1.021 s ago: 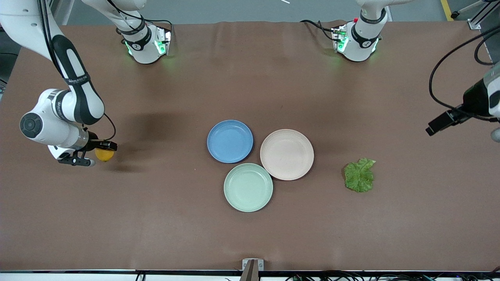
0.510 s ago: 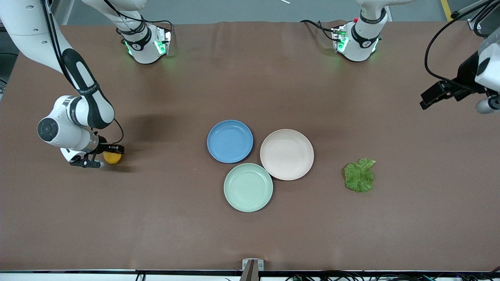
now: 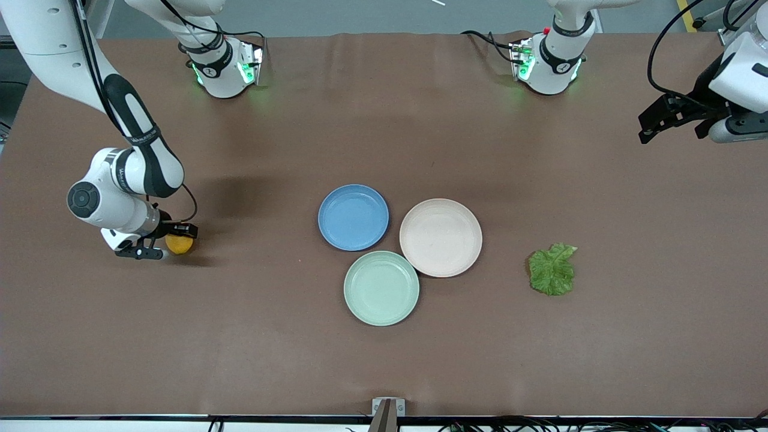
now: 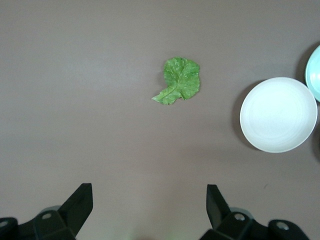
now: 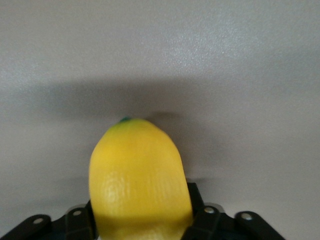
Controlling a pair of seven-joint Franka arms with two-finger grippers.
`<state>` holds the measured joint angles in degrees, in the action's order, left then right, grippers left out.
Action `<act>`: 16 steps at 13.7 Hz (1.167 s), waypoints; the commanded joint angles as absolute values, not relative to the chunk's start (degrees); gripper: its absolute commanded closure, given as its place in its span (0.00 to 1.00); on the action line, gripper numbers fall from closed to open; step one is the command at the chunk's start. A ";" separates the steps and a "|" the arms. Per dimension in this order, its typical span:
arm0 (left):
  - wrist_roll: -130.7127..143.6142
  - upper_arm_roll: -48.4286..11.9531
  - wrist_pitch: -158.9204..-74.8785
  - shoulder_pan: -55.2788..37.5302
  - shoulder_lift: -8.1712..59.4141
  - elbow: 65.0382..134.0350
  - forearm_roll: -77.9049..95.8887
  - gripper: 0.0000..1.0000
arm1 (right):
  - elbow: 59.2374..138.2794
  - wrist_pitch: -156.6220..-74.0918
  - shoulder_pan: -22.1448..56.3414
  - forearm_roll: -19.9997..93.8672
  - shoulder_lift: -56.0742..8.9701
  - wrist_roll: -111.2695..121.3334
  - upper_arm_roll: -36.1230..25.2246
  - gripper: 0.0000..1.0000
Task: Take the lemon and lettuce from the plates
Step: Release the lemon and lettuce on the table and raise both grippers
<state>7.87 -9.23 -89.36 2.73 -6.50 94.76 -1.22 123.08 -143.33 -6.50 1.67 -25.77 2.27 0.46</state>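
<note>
The lemon (image 3: pixel 180 245) is yellow-orange and sits between the fingers of my right gripper (image 3: pixel 174 242), low over the bare table toward the right arm's end; it fills the right wrist view (image 5: pixel 140 180). The right gripper (image 5: pixel 142 220) is opening around it. The lettuce (image 3: pixel 552 270) lies flat on the table beside the beige-pink plate (image 3: pixel 440 237), toward the left arm's end, and shows in the left wrist view (image 4: pixel 180 80). The blue plate (image 3: pixel 353 216) and the beige-pink plate are both empty. My left gripper (image 3: pixel 657 120) is open and empty, high over the table edge at the left arm's end (image 4: pixel 150 195).
A pale mint-green plate (image 3: pixel 381 288) lies empty, touching the other two plates, nearer the front camera. The beige-pink plate (image 4: pixel 278 114) and the mint plate's edge (image 4: pixel 315 70) show in the left wrist view. The arm bases (image 3: pixel 225 66) stand along the table's back edge.
My right gripper has carried the lemon a little toward the plates. My left gripper has moved away from the lettuce, toward the robots' bases.
</note>
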 commanded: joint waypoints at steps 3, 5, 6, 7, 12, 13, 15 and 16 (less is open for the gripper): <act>5.10 -8.35 -90.26 2.55 -6.51 95.45 -1.14 0.00 | 118.33 -127.68 -7.03 0.97 -17.16 1.14 0.53 0.00; 5.10 -8.35 -90.52 2.46 -5.98 95.19 -1.14 0.00 | 112.70 -116.15 -7.12 0.88 -12.77 1.14 0.44 0.00; 5.10 -8.35 -90.61 2.46 -5.89 95.19 -1.14 0.00 | 110.50 -111.84 -7.12 0.79 -10.48 1.14 0.44 0.00; 5.10 -8.35 -90.62 2.55 -5.98 95.10 -1.14 0.00 | 108.48 -107.53 -7.03 0.79 -7.76 1.14 0.53 0.00; 5.10 -8.35 -90.70 2.55 -6.06 95.10 -1.14 0.00 | 91.72 -87.32 -6.86 0.70 -2.02 1.14 0.97 0.00; 5.18 -8.35 -90.62 2.55 -6.06 95.01 -1.14 0.00 | 88.54 -84.67 -6.86 0.70 -2.11 1.14 0.97 0.00; 5.10 -8.35 -90.70 2.72 -5.80 94.66 -1.14 0.00 | 85.44 -83.94 -6.68 0.70 -2.11 1.23 0.97 0.00; 5.01 -8.35 -90.62 2.72 -4.76 93.79 -1.14 0.00 | 84.39 -83.94 -6.77 0.79 -2.11 1.23 1.05 0.00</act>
<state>6.19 -8.69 -90.35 2.81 -5.67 95.06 -1.22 87.55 -84.80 -6.60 1.61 -0.49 2.18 0.49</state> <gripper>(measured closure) 0.000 0.000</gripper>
